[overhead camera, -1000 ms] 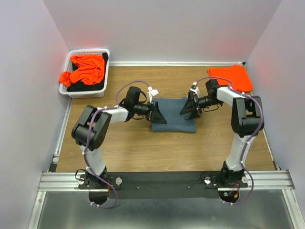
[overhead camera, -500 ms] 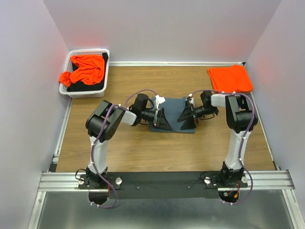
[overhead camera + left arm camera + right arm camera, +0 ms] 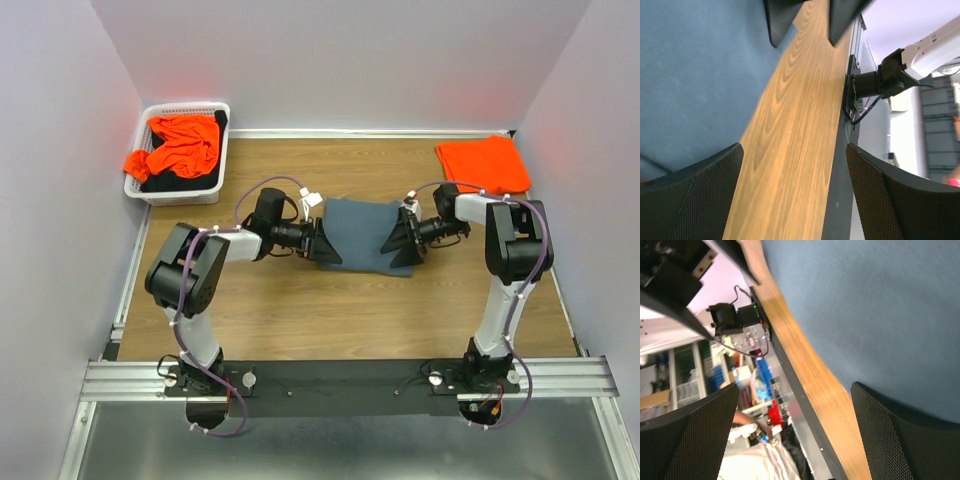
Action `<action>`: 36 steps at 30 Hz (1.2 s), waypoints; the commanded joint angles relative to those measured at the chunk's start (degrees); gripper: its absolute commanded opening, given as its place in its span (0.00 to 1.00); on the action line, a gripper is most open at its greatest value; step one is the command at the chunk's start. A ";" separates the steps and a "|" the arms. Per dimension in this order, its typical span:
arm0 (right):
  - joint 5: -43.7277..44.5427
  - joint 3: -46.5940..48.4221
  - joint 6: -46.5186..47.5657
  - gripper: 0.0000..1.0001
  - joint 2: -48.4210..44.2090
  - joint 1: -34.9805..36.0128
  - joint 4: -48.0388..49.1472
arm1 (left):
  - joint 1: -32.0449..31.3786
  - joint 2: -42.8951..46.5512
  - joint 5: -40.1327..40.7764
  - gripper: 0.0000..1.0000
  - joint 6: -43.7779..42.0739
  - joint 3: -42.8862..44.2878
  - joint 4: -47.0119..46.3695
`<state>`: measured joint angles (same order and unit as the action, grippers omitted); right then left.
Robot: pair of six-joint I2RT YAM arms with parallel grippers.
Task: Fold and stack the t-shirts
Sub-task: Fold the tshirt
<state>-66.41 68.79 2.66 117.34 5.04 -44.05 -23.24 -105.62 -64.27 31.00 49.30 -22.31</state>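
A slate blue-grey t-shirt (image 3: 362,234) lies folded in the middle of the table. My left gripper (image 3: 326,244) is at its left edge and my right gripper (image 3: 399,244) at its right edge, pointing toward each other, both low. Both are open with nothing between the fingers. The left wrist view has blue cloth (image 3: 695,75) beside the left gripper (image 3: 795,192); the right wrist view has blue cloth (image 3: 880,310) next to the right gripper (image 3: 795,432). A folded orange t-shirt (image 3: 483,163) lies at the back right. Another orange t-shirt (image 3: 180,143) is crumpled in the basket.
The white slotted basket (image 3: 178,192) stands at the back left corner, with something dark under the orange cloth. White walls close in the back and both sides. Bare wood (image 3: 300,310) stretches between the blue shirt and the arms' base rail (image 3: 350,375).
Both grippers drew in toward each other over the blue-grey shirt half a second ago, then moved back out to its edges. The shirt now lies slightly skewed. Both stayed open.
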 commanded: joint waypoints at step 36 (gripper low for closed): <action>37.81 17.34 -1.52 1.00 -21.18 -3.19 5.99 | -23.85 16.86 47.03 0.69 -58.23 12.49 15.20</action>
<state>-41.32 88.55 5.37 100.99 4.54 -44.14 -44.16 -86.56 -29.74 -13.58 63.92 -4.47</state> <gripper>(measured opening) 0.998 0.689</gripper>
